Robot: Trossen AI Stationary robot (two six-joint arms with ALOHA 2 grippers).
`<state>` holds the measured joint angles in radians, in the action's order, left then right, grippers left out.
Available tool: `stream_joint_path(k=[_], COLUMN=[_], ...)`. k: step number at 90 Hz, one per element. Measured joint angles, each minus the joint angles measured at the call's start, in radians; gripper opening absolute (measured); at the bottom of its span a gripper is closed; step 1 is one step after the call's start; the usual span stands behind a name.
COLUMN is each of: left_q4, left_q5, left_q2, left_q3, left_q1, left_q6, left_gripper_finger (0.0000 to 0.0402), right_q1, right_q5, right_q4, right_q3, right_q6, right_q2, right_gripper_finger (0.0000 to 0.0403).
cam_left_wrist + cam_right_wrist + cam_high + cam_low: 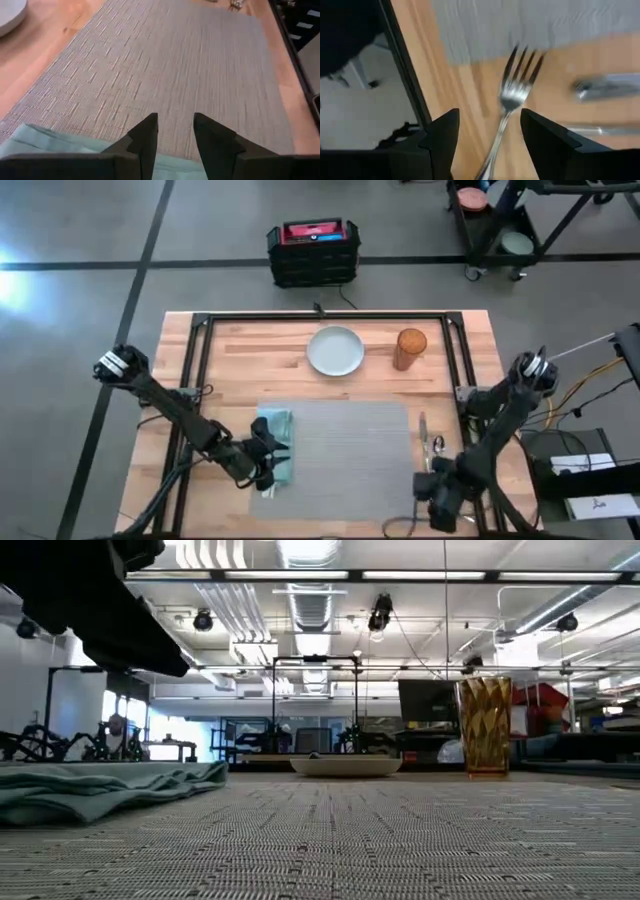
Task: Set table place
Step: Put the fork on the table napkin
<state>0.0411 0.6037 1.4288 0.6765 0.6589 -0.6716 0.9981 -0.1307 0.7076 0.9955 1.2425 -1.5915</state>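
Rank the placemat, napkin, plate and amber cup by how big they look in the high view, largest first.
1. Placemat, by far the largest.
2. Napkin and plate: they look about alike, and the left gripper hides part of the napkin, so no ranking between them.
3. Amber cup, smallest.

Grey woven placemat (pixel 345 445) lies flat on light-wood table (pixel 250 350).

Fork (pixel 512 95) handle visible between right gripper's fingers; neighbouring utensil (pixel 607 87) blurred, cut off.

My fork (pixel 512 95) blurs near the placemat (pixel 520 25); ceiling strips (pixel 300 575) glare above the worktop (pixel 250 345), shadows soft.
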Motion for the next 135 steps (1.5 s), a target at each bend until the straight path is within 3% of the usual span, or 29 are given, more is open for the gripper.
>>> stream_joint_path(k=[42, 94, 135], left_q4=[0.046, 0.049, 0.052], left_q5=[-0.001, -0.002, -0.002], left_q2=[0.005, 0.005, 0.004], left_q3=[0.000, 0.000, 0.000], left_q1=[-0.001, -0.001, -0.001], left_q6=[0.000, 0.001, 0.001], left_gripper_finger=[0.0113, 0.0113, 0.0113], right_q1=[0.022, 0.002, -0.045], right_q5=[-0.042, -0.036, -0.010], right_q4=[-0.002, 0.001, 0.022], right_q3=[-0.001, -0.021, -0.003], right_q6=[0.057, 0.072, -0.003], right_q2=[-0.138, -0.143, -0.115], right_gripper_finger=[0.0192, 0.0013, 0.0003])
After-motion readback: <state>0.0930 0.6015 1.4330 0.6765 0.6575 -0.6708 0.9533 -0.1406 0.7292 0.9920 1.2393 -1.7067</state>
